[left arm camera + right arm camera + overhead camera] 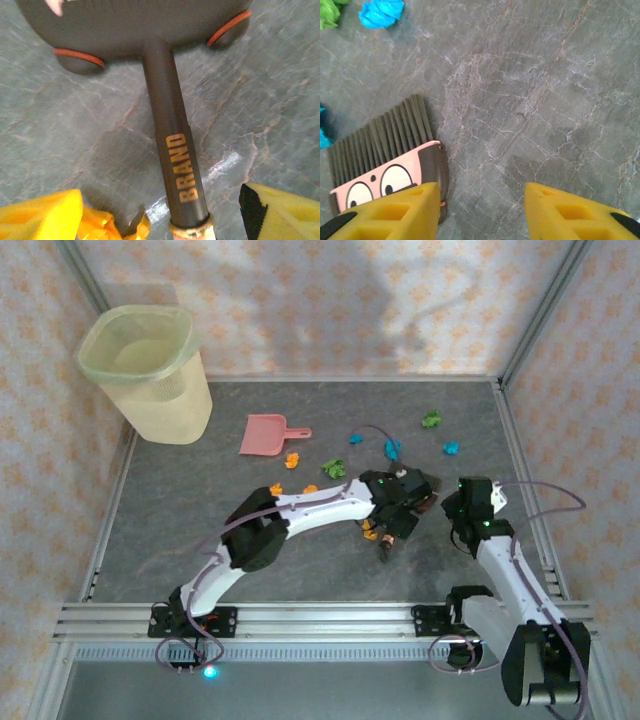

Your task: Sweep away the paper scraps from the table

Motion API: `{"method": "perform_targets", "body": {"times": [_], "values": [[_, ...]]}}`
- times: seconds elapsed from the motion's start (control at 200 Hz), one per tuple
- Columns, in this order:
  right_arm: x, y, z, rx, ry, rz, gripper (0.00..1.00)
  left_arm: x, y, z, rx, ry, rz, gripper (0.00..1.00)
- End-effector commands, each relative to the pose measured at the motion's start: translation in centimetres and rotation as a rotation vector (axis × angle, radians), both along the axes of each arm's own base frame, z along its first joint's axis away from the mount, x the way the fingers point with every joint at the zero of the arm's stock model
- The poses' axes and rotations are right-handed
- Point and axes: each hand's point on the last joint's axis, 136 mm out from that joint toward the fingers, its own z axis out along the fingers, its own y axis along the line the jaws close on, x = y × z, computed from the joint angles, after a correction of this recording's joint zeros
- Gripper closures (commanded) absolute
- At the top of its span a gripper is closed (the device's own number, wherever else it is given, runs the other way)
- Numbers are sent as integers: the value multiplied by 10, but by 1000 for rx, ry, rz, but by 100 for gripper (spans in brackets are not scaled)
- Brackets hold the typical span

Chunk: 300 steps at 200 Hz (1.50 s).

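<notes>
Paper scraps lie across the far half of the table (pixel 180 530): orange (pixel 292 460), green (pixel 333 467), teal (pixel 391 448), green (pixel 432 420) and teal (pixel 452 448). A hand brush (pixel 425 490) lies mid-table. Its dark handle (pixel 172 150), printed BRAND, runs between the yellow fingers (pixel 40 215) of my left gripper (pixel 395 515). That gripper is open, with a gap on each side of the handle. My right gripper (pixel 482 200) hangs open over bare table just right of the brush's pink head (pixel 385 175), with nothing between its fingers. Teal (pixel 381 12) and green (pixel 327 12) scraps lie beyond.
A pink dustpan (pixel 268 435) lies at the back centre-left. A pale yellow bin (pixel 150 370) stands in the back left corner. Aluminium rails (pixel 300 620) border the table. One orange scrap (pixel 370 532) sits right beside the left gripper.
</notes>
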Motion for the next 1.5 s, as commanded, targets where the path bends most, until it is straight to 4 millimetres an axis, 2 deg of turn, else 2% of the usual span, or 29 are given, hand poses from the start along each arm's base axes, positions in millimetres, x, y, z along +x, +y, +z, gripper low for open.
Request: {"method": "perform_targets", "body": {"times": [0.0,0.155,0.32,0.495,0.826,0.991,1.156,1.306,1.421,1.496], "values": [[1,-5,5,-4,-55,-23,52,-5,6,2,86,44,-28,19],[-3,-6,5,3,-68,-34,52,4,-9,-12,77,48,-17,24],[-3,-5,6,11,-74,-29,53,17,-11,-23,73,34,36,30],[-2,-1,5,28,-83,-16,52,22,-20,-31,32,46,64,37],[-1,0,6,33,-98,-12,52,33,-19,-45,45,10,133,54],[-1,1,7,34,-107,-7,52,35,-26,-42,10,8,144,64],[-1,1,8,37,-119,-3,52,41,-20,-43,22,-13,194,73],[-1,2,8,38,-124,1,52,40,-23,-40,4,-5,206,81],[0,3,9,38,-128,7,52,41,-26,-28,-27,-13,220,86],[1,4,9,41,-135,14,52,44,-25,-14,-49,-23,240,94]]}}
